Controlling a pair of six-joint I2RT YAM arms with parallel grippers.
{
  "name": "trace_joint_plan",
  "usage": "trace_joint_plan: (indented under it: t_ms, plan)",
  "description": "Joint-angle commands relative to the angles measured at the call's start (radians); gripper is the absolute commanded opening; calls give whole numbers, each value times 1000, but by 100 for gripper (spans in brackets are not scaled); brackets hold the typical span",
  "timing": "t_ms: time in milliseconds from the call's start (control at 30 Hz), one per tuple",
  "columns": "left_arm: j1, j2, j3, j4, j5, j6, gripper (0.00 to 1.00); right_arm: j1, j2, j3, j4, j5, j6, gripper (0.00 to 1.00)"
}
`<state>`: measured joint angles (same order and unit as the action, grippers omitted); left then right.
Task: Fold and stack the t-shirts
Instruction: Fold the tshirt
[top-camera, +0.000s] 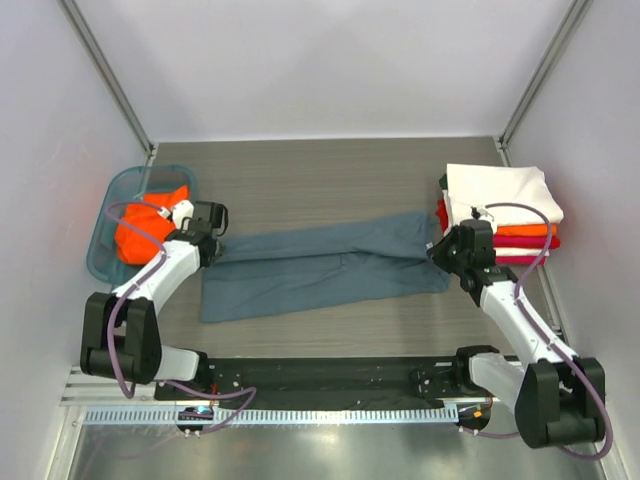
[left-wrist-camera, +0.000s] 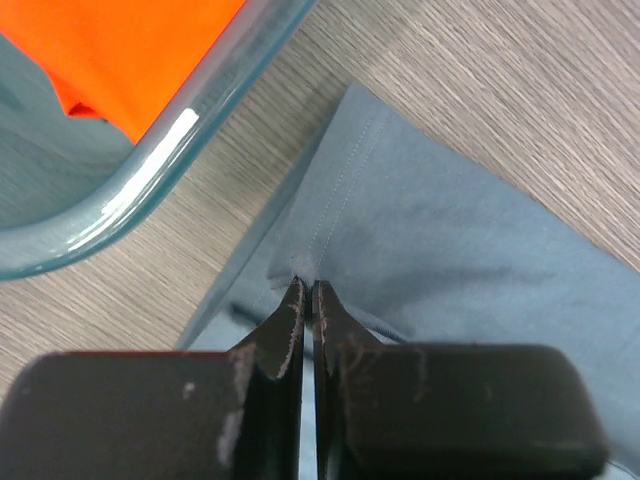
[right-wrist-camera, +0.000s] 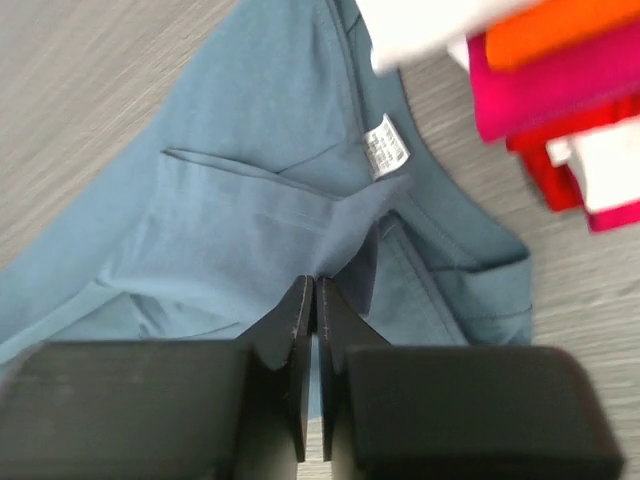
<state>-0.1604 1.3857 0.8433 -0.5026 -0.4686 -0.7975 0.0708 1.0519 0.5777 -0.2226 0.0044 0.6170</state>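
The slate blue-grey t-shirt (top-camera: 320, 265) lies stretched sideways across the middle of the table, folded lengthwise. My left gripper (top-camera: 212, 246) is shut on its left end, pinching the hem (left-wrist-camera: 330, 230) between the fingertips. My right gripper (top-camera: 440, 250) is shut on its right end near the neck, where the white label (right-wrist-camera: 385, 147) shows. A stack of folded shirts (top-camera: 500, 210), white on top with orange and red below, stands at the right. An orange shirt (top-camera: 145, 228) lies in the teal basket (top-camera: 105, 245).
The teal basket rim (left-wrist-camera: 150, 170) is just left of my left gripper. The folded stack (right-wrist-camera: 560, 70) is close to my right gripper. Frame posts and white walls border the table on three sides.
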Motion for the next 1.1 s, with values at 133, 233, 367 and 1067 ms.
trace_joint_plan:
  t_ms: [133,233,367,1067]
  plan:
    - [-4,-102,-53,12,-21,-68,26,23,-243,-168,152,-26,105,45]
    - [-2,-166,-49,-13,-45,-72,35,26,-297,-177,157,-18,96,47]
    - [-4,-220,-20,-53,-42,-65,40,27,-198,-113,157,-59,41,47]
    - [-438,317,471,91,314,-134,40,169,543,393,167,-121,-95,49]
